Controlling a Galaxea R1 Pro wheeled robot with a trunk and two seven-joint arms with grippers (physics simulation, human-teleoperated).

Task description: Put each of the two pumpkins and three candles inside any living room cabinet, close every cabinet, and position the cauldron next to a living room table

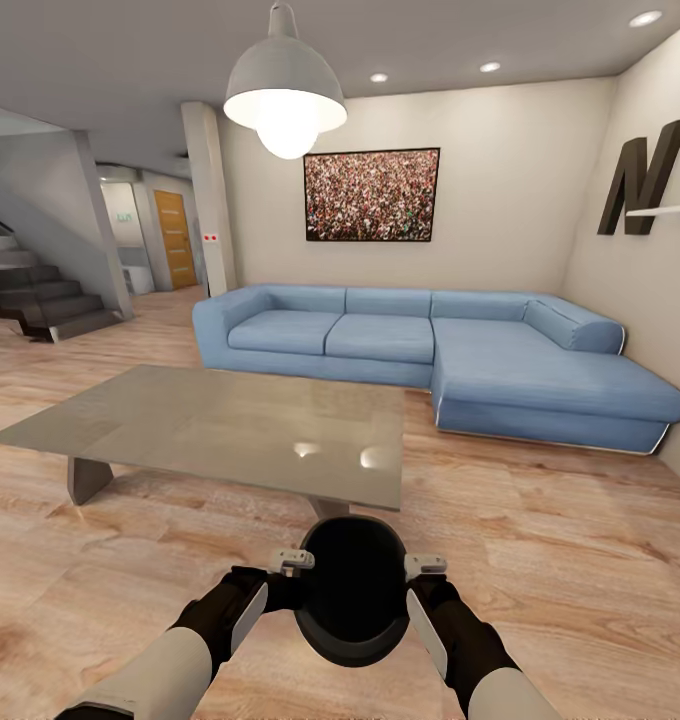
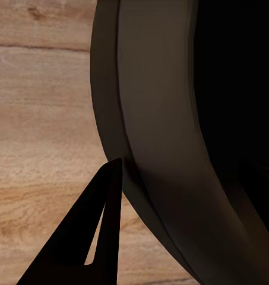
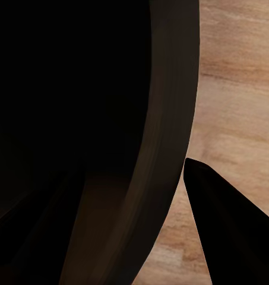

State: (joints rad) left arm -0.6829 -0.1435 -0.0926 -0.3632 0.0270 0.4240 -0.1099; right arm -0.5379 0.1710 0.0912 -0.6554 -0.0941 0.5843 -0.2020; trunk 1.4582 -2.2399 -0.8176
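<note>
I grip the cauldron (image 1: 352, 590) rim with both grippers, left (image 1: 291, 561) and right (image 1: 424, 566); I should lower it level beside the table (image 1: 220, 425).

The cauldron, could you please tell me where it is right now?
In the head view the cauldron sits low at centre, between the left gripper and the right gripper, just before the table's near edge.
</note>
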